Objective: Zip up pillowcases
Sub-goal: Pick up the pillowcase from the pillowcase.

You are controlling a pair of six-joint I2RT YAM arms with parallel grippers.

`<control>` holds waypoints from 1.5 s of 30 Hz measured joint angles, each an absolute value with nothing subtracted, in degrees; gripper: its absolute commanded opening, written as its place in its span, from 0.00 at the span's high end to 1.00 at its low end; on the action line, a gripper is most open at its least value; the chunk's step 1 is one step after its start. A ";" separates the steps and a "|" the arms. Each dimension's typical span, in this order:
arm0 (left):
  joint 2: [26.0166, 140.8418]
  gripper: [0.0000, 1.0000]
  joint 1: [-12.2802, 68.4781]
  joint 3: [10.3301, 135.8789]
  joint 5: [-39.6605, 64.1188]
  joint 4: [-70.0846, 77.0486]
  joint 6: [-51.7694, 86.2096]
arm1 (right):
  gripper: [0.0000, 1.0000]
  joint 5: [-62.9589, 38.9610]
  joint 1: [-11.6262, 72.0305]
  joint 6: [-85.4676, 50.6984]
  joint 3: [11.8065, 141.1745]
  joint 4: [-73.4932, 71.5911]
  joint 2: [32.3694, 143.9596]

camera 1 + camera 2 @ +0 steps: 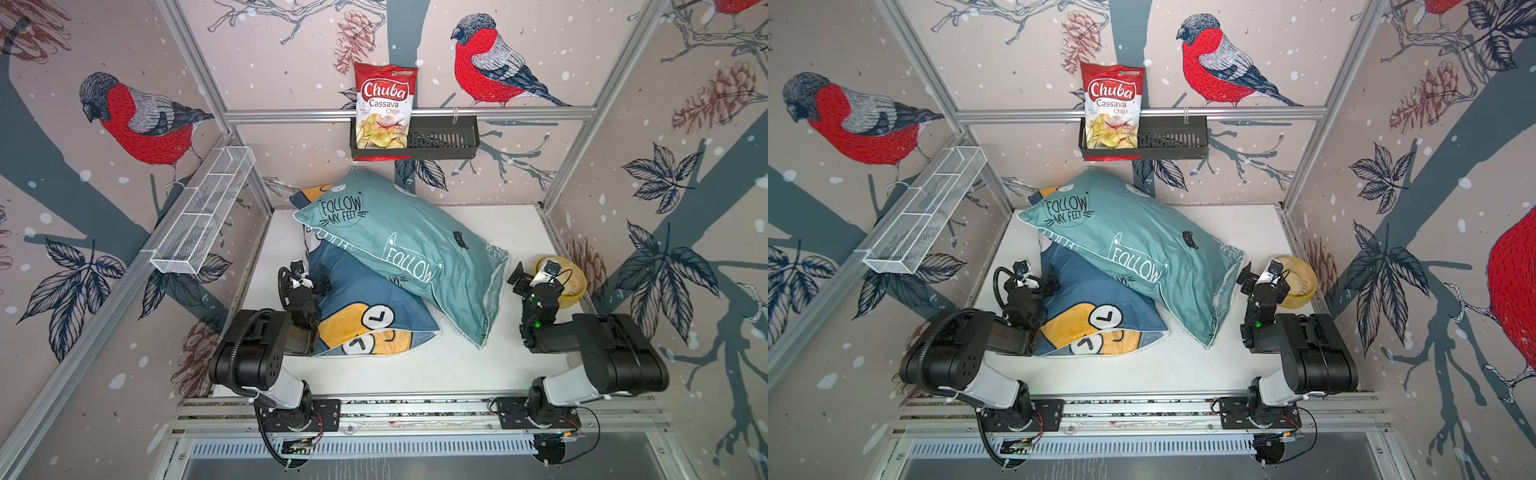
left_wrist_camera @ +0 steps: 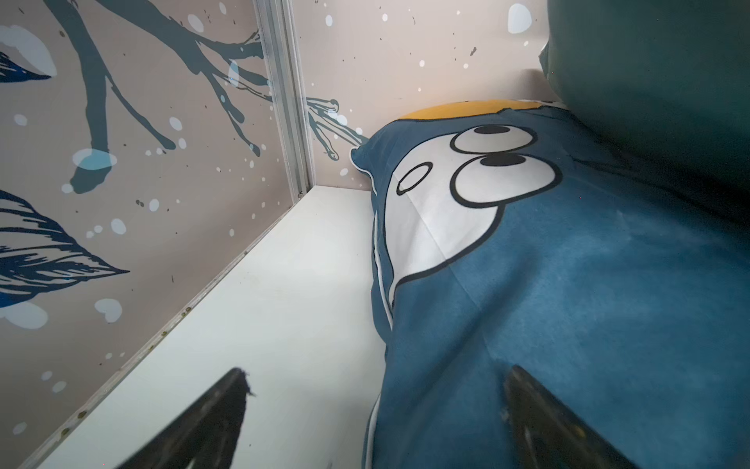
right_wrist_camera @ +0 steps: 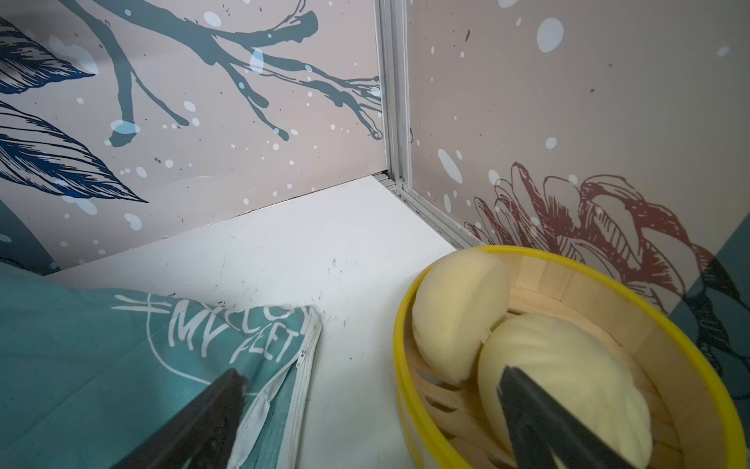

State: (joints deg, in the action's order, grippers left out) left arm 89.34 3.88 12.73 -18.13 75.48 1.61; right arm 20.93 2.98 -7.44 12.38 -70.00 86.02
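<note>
**POISED TO ZIP:** Your right gripper (image 3: 371, 373) hangs empty, jaws spread wide. One finger is over the stuffed teal fabric pillowcase printed "FOLLOW MY FEET" (image 3: 101, 365). The other is over the round yellow-rimmed bamboo steamer (image 3: 568, 260) and its two pale buns (image 3: 458, 308). Your left gripper (image 2: 377, 371) is likewise spread and holds nothing. It straddles the side edge of the stuffed dark blue pillowcase with cartoon faces (image 2: 568, 304); whether a finger touches the cloth cannot be told. In both top views the teal pillowcase lies slantwise across the white tabletop (image 1: 415, 365). It leans on the dark blue one, which lies beneath it on the left arm's side.

The step in hand looks like the reach for the teal case's zip. Its white zipper tape (image 3: 301, 398) gapes at the end nearest your right arm. The small metal slider (image 3: 302, 356) sits at the corner, just beyond the finger over the cloth.

- **Line up:** Swing the gripper off the steamer and centre it on that slider.
- **Grip:** Pinch the pull itself, not the loose fabric beside it.
- **Pull:** Draw along the line of the teeth, low and steady.
- **Support:** Soft cloth will likely bunch ahead of the slider, so have the left gripper hold the seam taut first.
</note>
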 measured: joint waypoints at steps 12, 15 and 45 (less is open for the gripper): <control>89.34 0.02 3.88 12.73 -18.13 75.48 1.61 | 0.01 20.93 2.98 -7.44 12.38 -70.00 86.02; 89.34 0.02 3.88 12.73 -18.13 75.48 1.61 | 0.01 20.93 2.98 -7.44 12.40 -70.00 86.04; 34.89 0.03 15.97 20.88 -11.86 26.33 32.64 | 0.01 5.28 3.18 -13.78 32.84 -15.62 58.02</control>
